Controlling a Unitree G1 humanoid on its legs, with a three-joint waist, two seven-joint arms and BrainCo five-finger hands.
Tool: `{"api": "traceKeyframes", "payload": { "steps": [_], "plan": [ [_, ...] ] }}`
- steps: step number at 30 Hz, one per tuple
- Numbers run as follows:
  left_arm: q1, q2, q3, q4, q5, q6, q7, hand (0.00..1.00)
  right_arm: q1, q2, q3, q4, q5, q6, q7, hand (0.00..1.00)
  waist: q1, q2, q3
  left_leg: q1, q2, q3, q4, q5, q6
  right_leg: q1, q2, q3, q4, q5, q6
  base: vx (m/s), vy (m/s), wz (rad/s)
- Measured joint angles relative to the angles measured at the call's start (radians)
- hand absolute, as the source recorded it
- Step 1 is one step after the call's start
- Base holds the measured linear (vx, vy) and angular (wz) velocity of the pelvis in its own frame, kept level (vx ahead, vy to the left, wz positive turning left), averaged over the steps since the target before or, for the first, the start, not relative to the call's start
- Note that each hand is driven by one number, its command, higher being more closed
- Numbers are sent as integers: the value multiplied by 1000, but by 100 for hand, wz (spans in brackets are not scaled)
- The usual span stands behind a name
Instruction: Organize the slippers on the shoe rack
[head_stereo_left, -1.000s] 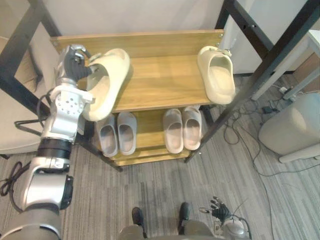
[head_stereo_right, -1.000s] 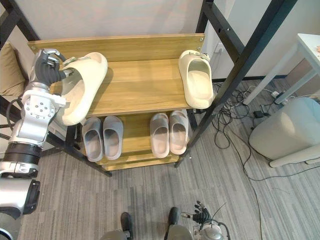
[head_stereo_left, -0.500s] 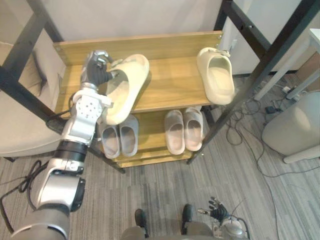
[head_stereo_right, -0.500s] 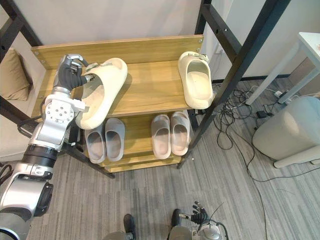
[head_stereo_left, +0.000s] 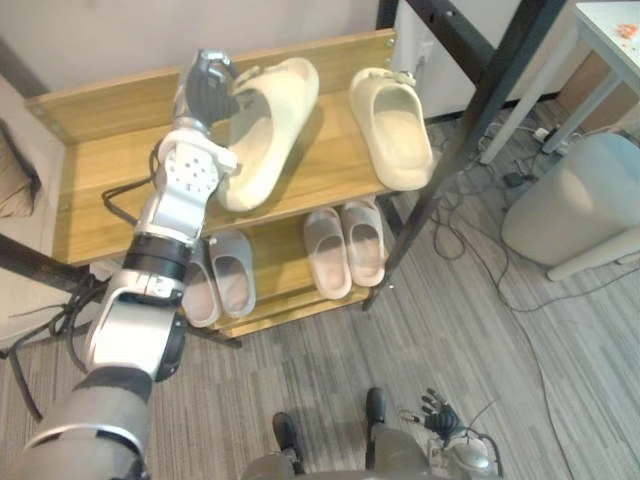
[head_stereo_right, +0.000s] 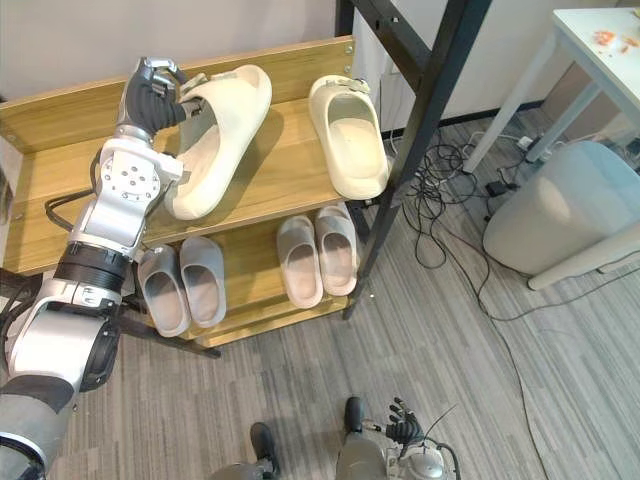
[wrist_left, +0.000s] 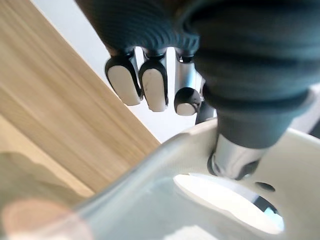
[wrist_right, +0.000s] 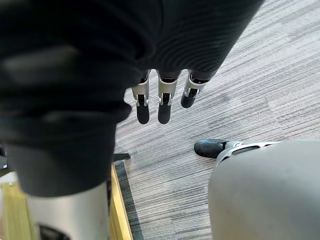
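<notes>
Eye views: grips cream slipper (head_stereo_left: 268, 125) in curled left hand (head_stereo_left: 206, 88), over top shelf (head_stereo_left: 90, 200), heel near front edge. Left wrist view: pinches strap (wrist_left: 165, 150); might topple off if released early. Right wrist view: right hand (wrist_right: 159, 102) slack, empty.

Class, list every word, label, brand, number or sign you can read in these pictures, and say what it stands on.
None: no text can be read here.
The cream slipper in the left robot hand, the other cream slipper, the grey slippers and the rack all show plain, unmarked surfaces.
</notes>
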Motion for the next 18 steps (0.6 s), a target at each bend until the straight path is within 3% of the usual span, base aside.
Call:
{"api": "traceKeyframes", "payload": {
  "steps": [2, 3, 18],
  "plan": [
    [-22, 0, 0, 19, 0, 0, 5, 100, -2, -1, -5, -2, 1, 0, 0, 0, -2, 1, 10, -9, 0, 3, 6, 0, 0, -9, -1, 7, 0, 5, 0, -45, 3, -8],
    [-25, 0, 0, 31, 0, 2, 10, 0, -2, -1, -9, -1, 1, 0, -1, 0, -4, 2, 11, -14, -1, 4, 10, -1, 1, -14, -1, 11, 0, 7, 0, -32, 0, -8],
    [-62, 2, 33, 92, 2, 20, 20, 0, -6, -3, -16, -2, 34, -6, -1, 0, -29, 5, 38, -27, -5, 22, 11, -1, 2, -40, -4, 35, -1, 21, -1, -13, 2, -5]
  ]
}}
